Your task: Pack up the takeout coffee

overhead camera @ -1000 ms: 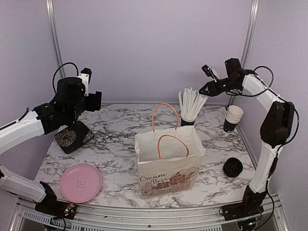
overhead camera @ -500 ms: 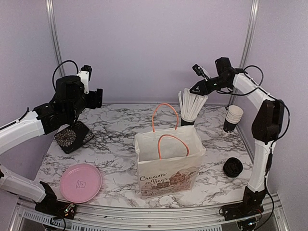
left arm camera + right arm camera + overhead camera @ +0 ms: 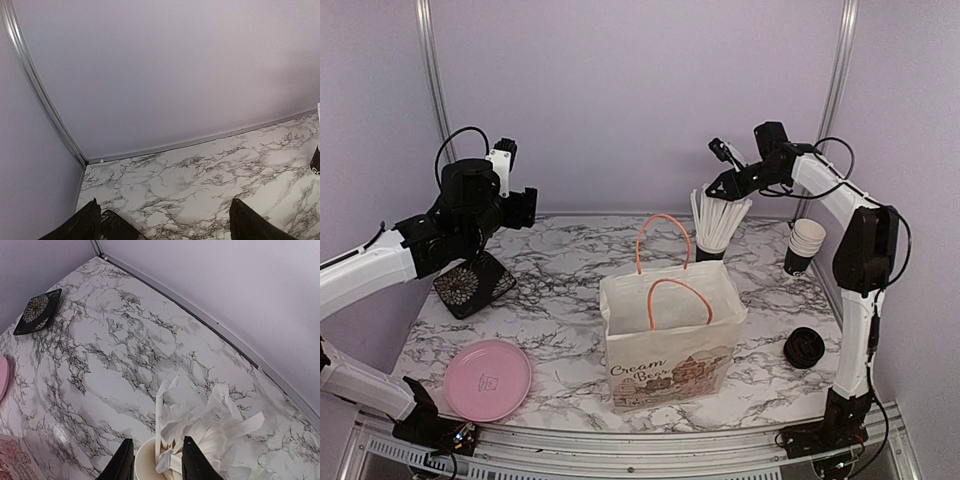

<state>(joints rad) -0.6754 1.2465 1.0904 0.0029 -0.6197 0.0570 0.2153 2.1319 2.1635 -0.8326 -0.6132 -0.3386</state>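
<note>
The white paper bag carries dark script at 7 o'clock on its front: "Cream", then a word starting "Be" that is not fully legible. The mark at the centre of the pink plate is too small to read.

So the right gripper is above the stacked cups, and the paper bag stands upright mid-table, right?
No: the right gripper is above the cup of white straws, not the stacked cups; the right wrist view shows straws below it. The paper bag does stand upright mid-table.

left gripper raised far left, jaws spread wide | right gripper just over the cup of straws, jaws narrowly parted
</note>
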